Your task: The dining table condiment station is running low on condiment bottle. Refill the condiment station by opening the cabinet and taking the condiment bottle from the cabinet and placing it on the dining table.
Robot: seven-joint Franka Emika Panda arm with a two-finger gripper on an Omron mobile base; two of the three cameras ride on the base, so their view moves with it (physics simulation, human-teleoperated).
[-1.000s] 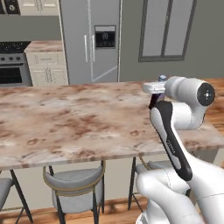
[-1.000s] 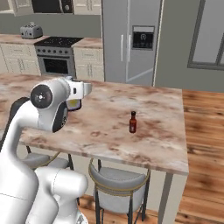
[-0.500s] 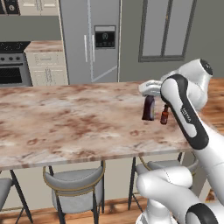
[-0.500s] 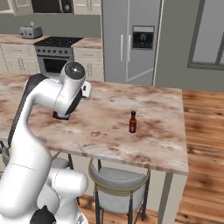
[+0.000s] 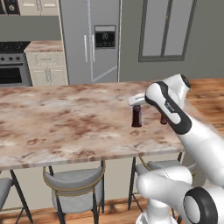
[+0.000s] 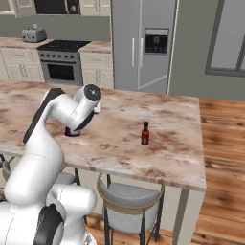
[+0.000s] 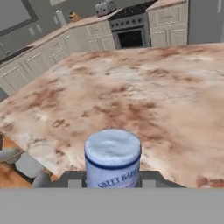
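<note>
Maroon with a pale blue cap: took it for the bottle [image 5: 137,119] wanted on the table [image 5: 65,127]. Found it upright over the table's marble top, toward the near edge, with the gripper [image 5: 137,108] clamped on its upper part from the side. Could not tell whether its base touched the table or hung just above it. Noted a small red bottle [image 6: 145,133] standing further along the table toward its right end, well apart. Judged the chief risk to be letting go before the base sat flat on the table: tall and slim, so likely to tip, roll toward the near edge and drop onto a stool [image 5: 74,181] below. Judged also that pressing down too hard could skid the base sideways across the smooth marble. Judged too that pulling away at a slant, rather than straight back from the bottle, could catch the cap and topple it.
</note>
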